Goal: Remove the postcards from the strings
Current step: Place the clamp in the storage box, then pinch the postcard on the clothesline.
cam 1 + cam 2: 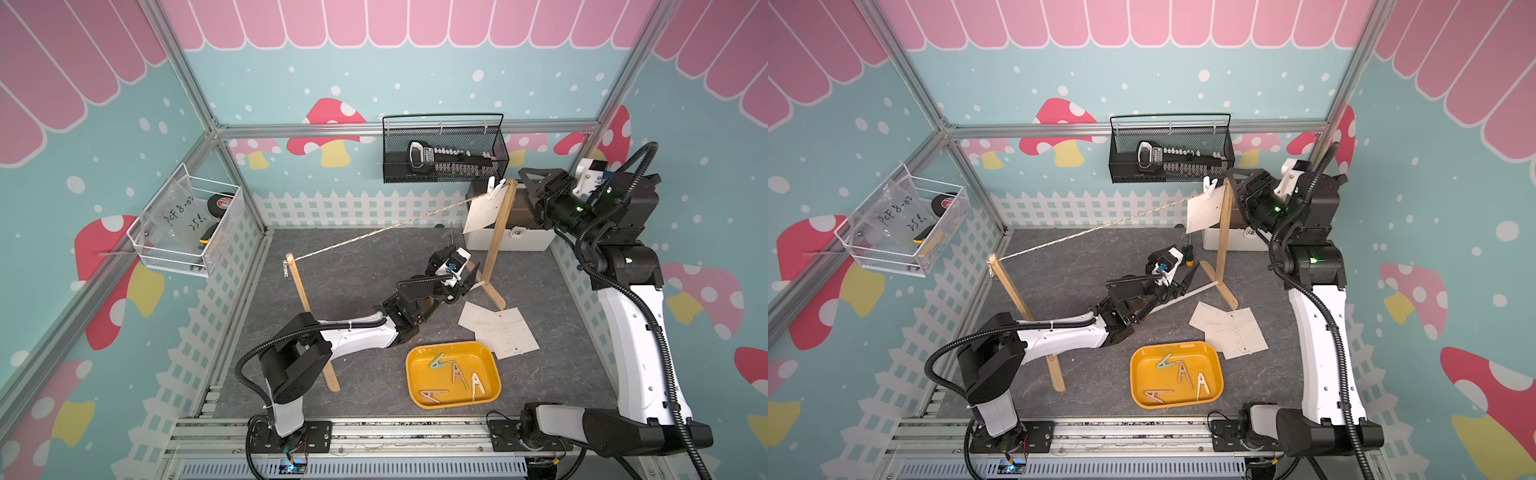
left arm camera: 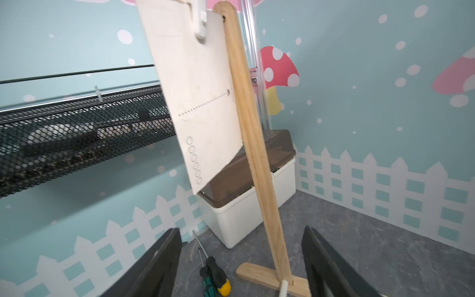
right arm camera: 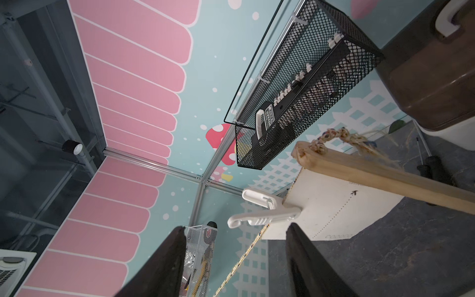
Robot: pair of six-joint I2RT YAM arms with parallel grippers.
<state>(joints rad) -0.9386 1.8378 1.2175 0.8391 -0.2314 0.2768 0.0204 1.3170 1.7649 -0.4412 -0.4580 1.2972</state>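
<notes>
left fingers (image 2: 159, 262) stand wide and empty, about mid-height beside the wooden post (image 2: 246, 115). right fingers (image 3: 164, 257) are parted too, holding nothing, near the white clothespin (image 3: 262, 213) pinning one postcard (image 1: 484, 212) to the string (image 1: 374, 231) by that post's top. other postcards (image 1: 507, 332) lie overlapping on the tabletop (image 1: 332, 286).

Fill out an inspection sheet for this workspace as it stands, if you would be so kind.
Surface: grey mat, carrying two wooden posts.
Job's things: hanging postcard pinned to the string by a white clothespin; several loose postcards overlap on the mat.
Clutter: yellow tray with four clothespins; screwdrivers; white box with brown lid.
Grippers: left gripper open, well above a post's foot; right gripper open, raised at the white clothespin, gripping nothing.
Cables: black conduit along both arms; no snag seen.
Surroundings: black mesh basket and white wire basket on mushroom-print walls.
</notes>
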